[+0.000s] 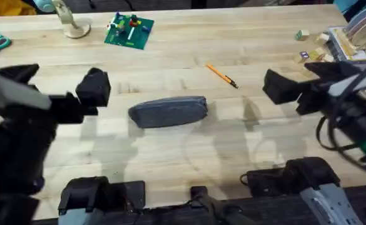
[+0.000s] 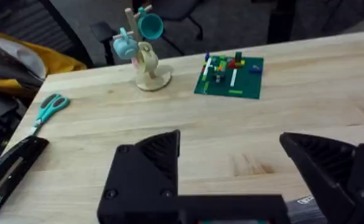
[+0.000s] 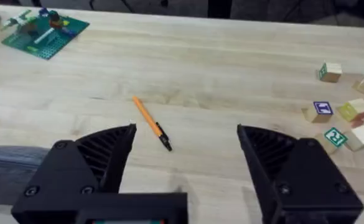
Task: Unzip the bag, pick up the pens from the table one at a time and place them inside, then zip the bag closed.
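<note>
The oblong grey fabric pouch (image 1: 168, 112) is seen lying mid-tabletop, apparently not yet unzipped, the thin orange pen (image 1: 222, 76) is left just beyond it, and both hands, left (image 2: 231, 163) and right (image 3: 186, 149), are held wide and empty.

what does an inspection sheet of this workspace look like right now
surface: wooden table, plank seams visible.
job's things: grey bag lying mid-table; one orange pen beyond it, apart.
clutter: green brick board, mug stand, scissors, letter blocks.
grippers: left gripper open, empty; right gripper open, empty, facing the pen.
cables: black cable looped by the right arm.
surroundings: yellow cloth past the table edge.
</note>
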Controlling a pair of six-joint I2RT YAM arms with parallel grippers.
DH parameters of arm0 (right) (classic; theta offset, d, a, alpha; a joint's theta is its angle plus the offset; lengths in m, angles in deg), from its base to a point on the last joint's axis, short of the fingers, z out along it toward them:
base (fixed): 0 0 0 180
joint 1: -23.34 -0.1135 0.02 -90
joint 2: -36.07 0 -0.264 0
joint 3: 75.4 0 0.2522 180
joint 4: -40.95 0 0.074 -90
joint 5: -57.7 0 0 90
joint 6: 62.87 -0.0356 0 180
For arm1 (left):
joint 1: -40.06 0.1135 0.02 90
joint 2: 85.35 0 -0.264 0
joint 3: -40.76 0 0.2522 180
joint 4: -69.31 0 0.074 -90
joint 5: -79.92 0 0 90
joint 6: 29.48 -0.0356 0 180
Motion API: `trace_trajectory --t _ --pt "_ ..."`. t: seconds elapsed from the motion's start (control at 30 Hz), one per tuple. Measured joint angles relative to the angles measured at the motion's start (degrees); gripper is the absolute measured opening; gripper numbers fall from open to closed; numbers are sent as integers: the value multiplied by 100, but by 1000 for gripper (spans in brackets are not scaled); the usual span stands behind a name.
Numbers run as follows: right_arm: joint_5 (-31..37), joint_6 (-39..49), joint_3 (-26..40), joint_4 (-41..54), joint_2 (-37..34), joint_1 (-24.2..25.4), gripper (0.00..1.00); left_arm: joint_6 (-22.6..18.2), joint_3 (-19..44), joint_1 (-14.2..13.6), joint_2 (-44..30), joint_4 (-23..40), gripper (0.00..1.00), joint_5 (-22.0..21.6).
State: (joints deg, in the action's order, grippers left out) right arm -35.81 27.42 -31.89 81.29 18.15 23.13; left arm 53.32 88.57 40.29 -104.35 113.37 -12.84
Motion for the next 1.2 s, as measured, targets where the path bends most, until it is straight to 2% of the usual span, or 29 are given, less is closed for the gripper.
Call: trace_trajectory --t 0.23,0.37,0.53,0.77,1.03,1.13,1.2 --pt "-2 21 1004 409 -1059 0 998 -17 1107 0 -1249 582 993 15" --pt "-19 61 1151 524 -1362 0 998 -19 1453 0 -1902 792 993 15" --pt "-39 101 1151 558 -1431 0 996 -20 1547 0 -2512 813 993 17" --pt "-42 47 1159 567 -1433 0 995 -21 1547 0 -2794 780 994 172" --pt "-61 -518 1183 586 -1433 0 996 -85 1548 0 -2805 590 994 367" --pt "-567 -716 1190 862 -1431 0 996 -217 1550 0 -2805 1042 993 431" --pt "-656 -719 1194 864 -1433 0 996 -428 1551 0 -2805 1182 993 431"
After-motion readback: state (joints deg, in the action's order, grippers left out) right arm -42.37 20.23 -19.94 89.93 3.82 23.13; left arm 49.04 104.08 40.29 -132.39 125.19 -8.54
